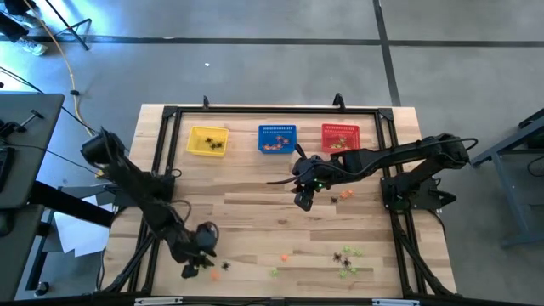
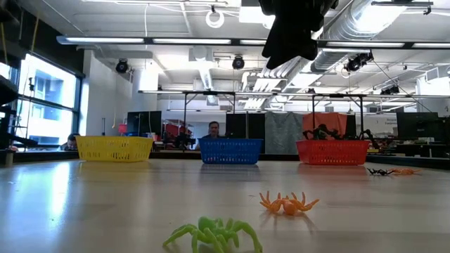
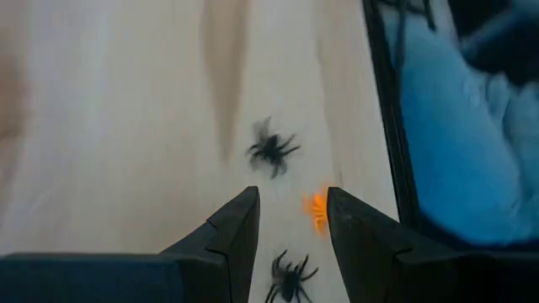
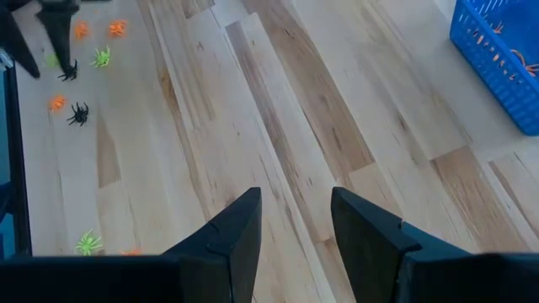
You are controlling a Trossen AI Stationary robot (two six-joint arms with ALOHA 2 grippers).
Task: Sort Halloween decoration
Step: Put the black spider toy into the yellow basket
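High view: we are mid-sort. Our left gripper [image 1: 197,259] hovers at lower left over loose Halloween decoration [image 1: 344,258], which lies scattered along the bottom edge; our right gripper [image 1: 304,200] hangs at centre, empty. Three baskets line the top: yellow basket [image 1: 207,141], blue basket [image 1: 277,138], red basket [image 1: 340,136], each already holding some pieces.

Low view: we count one green spider [image 2: 214,235] and one orange spider [image 2: 288,204] up front.

Left wrist view: fingers apart, holding nothing; two black spiders [image 3: 271,150] and one orange piece [image 3: 317,210] lie ahead. Next, we judge, means lowering astride one and closing.

Right wrist view: fingers apart over bare wood.
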